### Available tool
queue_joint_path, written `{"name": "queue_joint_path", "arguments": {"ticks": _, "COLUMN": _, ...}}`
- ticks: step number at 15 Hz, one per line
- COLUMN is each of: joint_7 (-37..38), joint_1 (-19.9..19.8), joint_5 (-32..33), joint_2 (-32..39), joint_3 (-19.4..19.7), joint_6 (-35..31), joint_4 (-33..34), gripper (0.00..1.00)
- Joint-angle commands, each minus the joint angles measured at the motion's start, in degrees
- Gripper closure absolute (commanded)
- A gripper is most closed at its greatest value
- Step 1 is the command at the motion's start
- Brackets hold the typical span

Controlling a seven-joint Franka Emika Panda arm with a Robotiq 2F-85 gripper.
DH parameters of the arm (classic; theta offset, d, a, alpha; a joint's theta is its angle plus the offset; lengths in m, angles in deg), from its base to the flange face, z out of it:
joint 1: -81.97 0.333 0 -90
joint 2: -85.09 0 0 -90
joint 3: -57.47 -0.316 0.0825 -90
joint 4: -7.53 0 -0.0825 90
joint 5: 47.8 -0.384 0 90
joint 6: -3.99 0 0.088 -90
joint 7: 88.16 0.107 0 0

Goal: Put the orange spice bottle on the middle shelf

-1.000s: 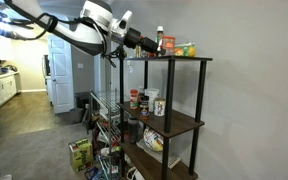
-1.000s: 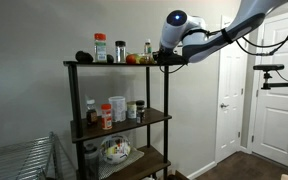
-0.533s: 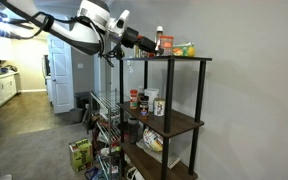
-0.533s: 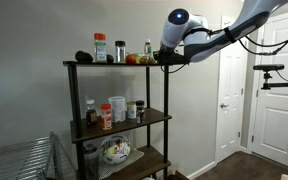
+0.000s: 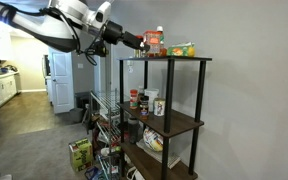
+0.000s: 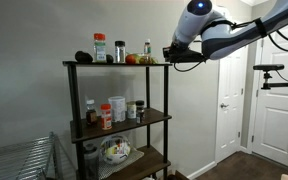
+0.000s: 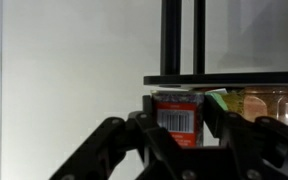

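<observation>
Orange spice bottle (image 7: 177,120) fills the middle of the wrist view, its barcode label facing the camera, with a dark finger (image 7: 141,126) close against each side. The claw (image 5: 144,42) is closed on it to about the bottle's width.

In that view the top shelf (image 7: 234,78) appears above the bottle and the rack's posts rise from it, so the picture stands inverted. Whether the bottle touches the board cannot be told.

In an exterior view the bottle (image 5: 153,42) is upright, long axis vertical, over the top shelf (image 5: 189,58) toward the arm's end. A white-capped bottle (image 5: 160,31) is just behind it and a yellow-green packet (image 5: 184,48) further along.

In an exterior view from the opposite side the gripper (image 6: 171,52) sits at the corner post and hides the bottle. A black-lidded jar (image 6: 100,47) on the top board shows only there.

Both exterior views show the middle shelf (image 5: 184,122) (image 6: 154,117) well below the bottle, with jars on it.
</observation>
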Motion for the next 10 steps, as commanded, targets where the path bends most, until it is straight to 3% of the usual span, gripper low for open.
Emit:
{"name": "queue_joint_path", "arguments": {"ticks": 1, "joint_7": -2.0, "joint_1": 1.4, "joint_5": -3.0, "joint_2": -6.8, "joint_3": 1.6, "joint_6": -1.8, "joint_4": -7.2, "gripper": 0.73}}
{"name": "queue_joint_path", "arguments": {"ticks": 5, "joint_7": -7.9, "joint_1": 3.6, "joint_5": -10.1, "joint_2": -7.7, "joint_3": 3.3, "joint_6": -4.5, "joint_4": -11.6, "gripper": 0.73}}
{"name": "queue_joint_path", "arguments": {"ticks": 10, "joint_7": -19.9, "joint_1": 4.8, "joint_5": -21.6, "joint_2": -5.6, "joint_3": 2.4, "joint_6": -4.1, "joint_4": -14.9, "gripper": 0.73}}
